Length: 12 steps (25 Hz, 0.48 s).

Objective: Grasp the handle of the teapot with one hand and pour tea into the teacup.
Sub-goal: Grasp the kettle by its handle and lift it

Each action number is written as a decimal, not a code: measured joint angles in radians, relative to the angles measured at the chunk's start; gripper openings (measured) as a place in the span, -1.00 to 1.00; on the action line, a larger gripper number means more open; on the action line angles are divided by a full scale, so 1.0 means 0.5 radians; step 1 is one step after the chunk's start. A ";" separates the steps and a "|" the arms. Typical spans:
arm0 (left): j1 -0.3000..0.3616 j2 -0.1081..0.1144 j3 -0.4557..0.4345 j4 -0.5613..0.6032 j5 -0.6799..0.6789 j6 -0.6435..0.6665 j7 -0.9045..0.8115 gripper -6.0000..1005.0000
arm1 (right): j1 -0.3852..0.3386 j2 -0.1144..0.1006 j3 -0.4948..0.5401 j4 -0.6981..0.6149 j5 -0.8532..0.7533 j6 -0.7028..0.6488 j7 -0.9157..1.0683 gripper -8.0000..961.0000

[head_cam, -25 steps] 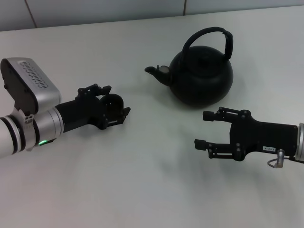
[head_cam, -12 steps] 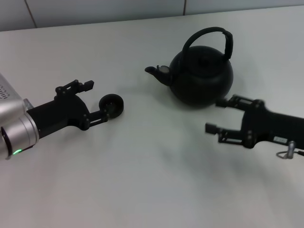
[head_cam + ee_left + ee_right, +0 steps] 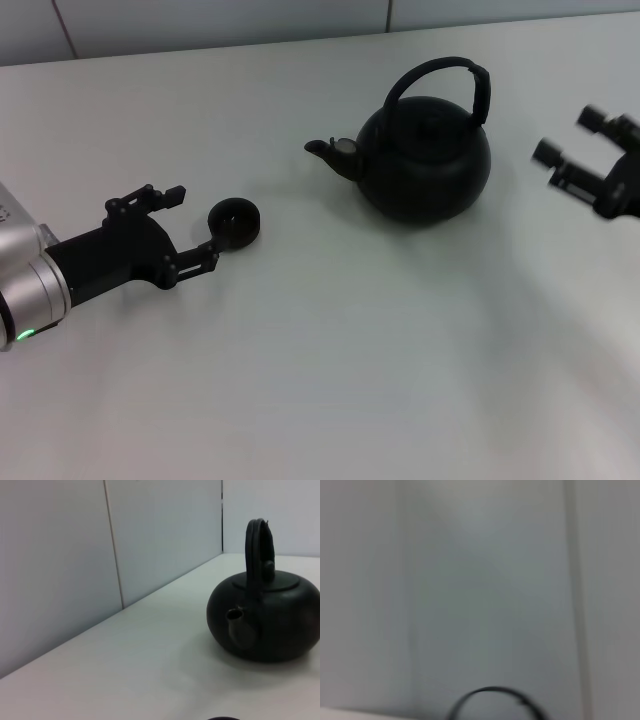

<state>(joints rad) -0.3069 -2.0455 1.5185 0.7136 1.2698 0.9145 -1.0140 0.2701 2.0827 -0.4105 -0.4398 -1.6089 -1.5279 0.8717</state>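
The matte-black teapot [image 3: 425, 155] stands on the white table, its spout towards my left. Its arched handle [image 3: 440, 68] stands upright over the lid. The small dark teacup [image 3: 233, 222] sits on the table to the left of the teapot. My left gripper [image 3: 192, 226] is open and empty, just left of the teacup and apart from it. My right gripper [image 3: 568, 135] is open and empty at the right edge, beside the teapot and clear of it. The left wrist view shows the teapot [image 3: 265, 620] and its handle [image 3: 257, 545]. The right wrist view shows the light wall and a blurred dark arc [image 3: 495, 697].
A white table [image 3: 330, 360] spreads in front of me. A light tiled wall [image 3: 200, 20] runs along its far edge. The same wall [image 3: 75, 555] also shows in the left wrist view.
My left gripper has drawn back to the left from around the teacup, which stays on the table. My right gripper has moved from in front of the teapot to its right side.
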 joint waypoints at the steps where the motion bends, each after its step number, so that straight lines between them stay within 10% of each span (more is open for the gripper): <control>1: 0.000 0.000 0.000 -0.008 0.001 0.000 0.000 0.61 | 0.011 0.000 0.020 0.020 0.040 0.041 -0.022 0.72; 12: 0.012 0.002 0.000 -0.027 0.013 -0.001 0.000 0.61 | 0.230 0.002 0.012 0.102 0.096 0.401 -0.051 0.72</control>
<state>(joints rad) -0.3007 -2.0446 1.5186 0.6999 1.2761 0.9142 -1.0140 0.3851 2.0839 -0.4045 -0.3887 -1.5608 -1.3274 0.8460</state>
